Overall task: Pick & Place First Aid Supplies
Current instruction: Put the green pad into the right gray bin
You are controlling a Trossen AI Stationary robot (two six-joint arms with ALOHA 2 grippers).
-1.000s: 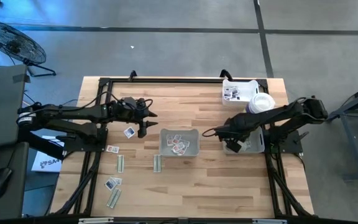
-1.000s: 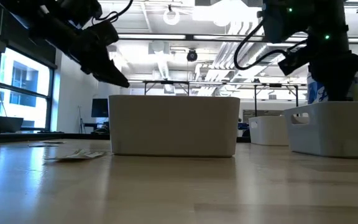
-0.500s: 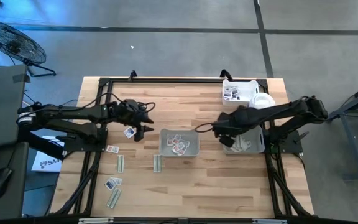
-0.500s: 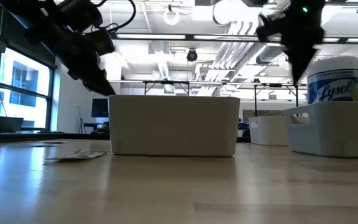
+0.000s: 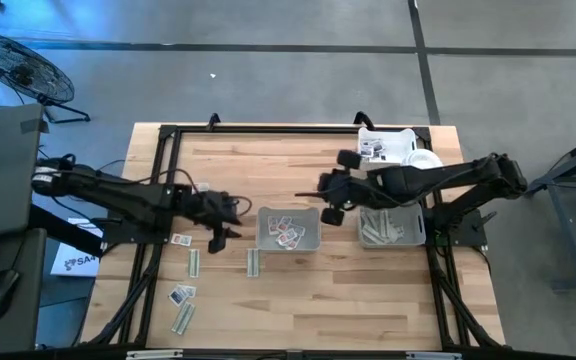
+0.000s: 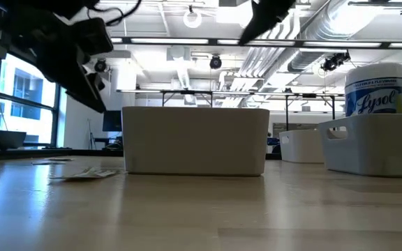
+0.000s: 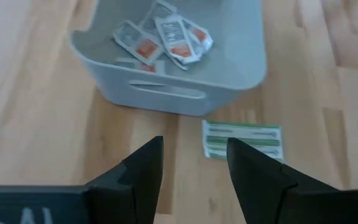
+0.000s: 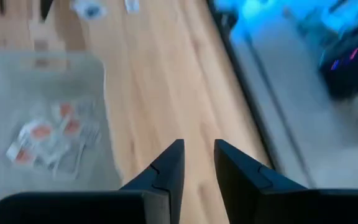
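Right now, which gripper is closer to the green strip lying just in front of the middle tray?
Left. The left gripper hovers just beside the green strip, on the far side from the right arm. The right gripper is beyond the middle tray, above its far corner.

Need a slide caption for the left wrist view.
Open left gripper above the table, facing a green strip packet beside the grey tray of packets.

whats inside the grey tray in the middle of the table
The middle tray holds a small pile of squarish white packets with orange-red print, some overlapping. Whatever lies beneath the pile is covered.
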